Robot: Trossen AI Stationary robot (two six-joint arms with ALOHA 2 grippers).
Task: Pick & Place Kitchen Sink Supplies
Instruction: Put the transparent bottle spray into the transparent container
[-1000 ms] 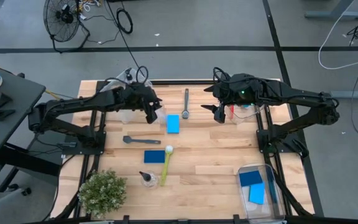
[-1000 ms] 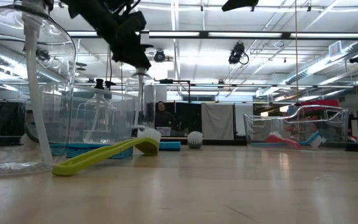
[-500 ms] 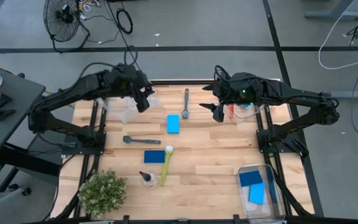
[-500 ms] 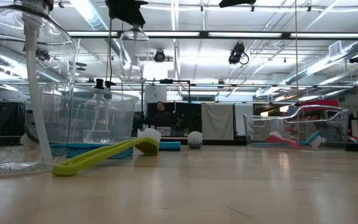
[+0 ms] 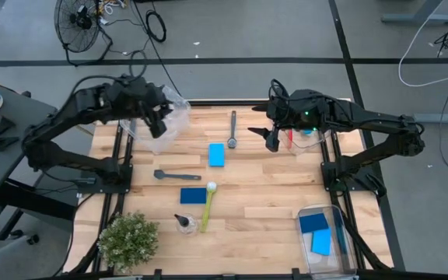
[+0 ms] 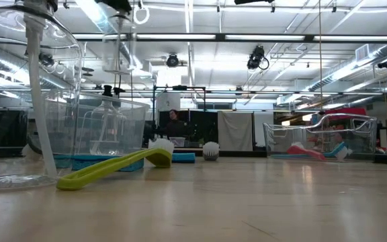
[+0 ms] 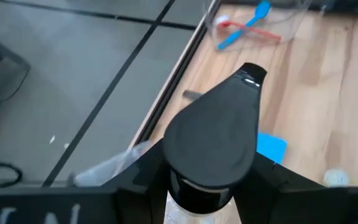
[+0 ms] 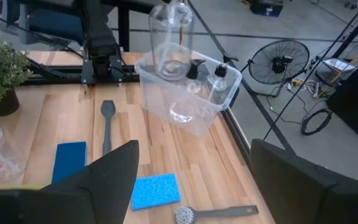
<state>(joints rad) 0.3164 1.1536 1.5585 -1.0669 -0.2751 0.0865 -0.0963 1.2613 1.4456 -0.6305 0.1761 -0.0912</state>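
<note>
left gripper [image 5: 157, 123] clamped on clear bottle [image 8: 171, 26] by its black top [image 7: 213, 140], held above clear bin [image 8: 185, 93] at table's far-left corner, right gripper [image 5: 272, 138] fingers wide, empty, hovering near grey brush [image 5: 232, 128]

In the high view, my left gripper [image 5: 155, 120] holds a bottle [image 8: 171, 25] above the bin [image 5: 169, 124] at the table's [image 5: 271, 194] upper left. My right gripper [image 5: 274, 138] hangs at upper centre-right, beside another bin [image 5: 309, 140]. Between them lie a brush [image 5: 232, 129] and a sponge [image 5: 216, 154]. The plant [image 5: 128, 239] sits lower left, a third bin [image 5: 323, 233] lower right.
</note>
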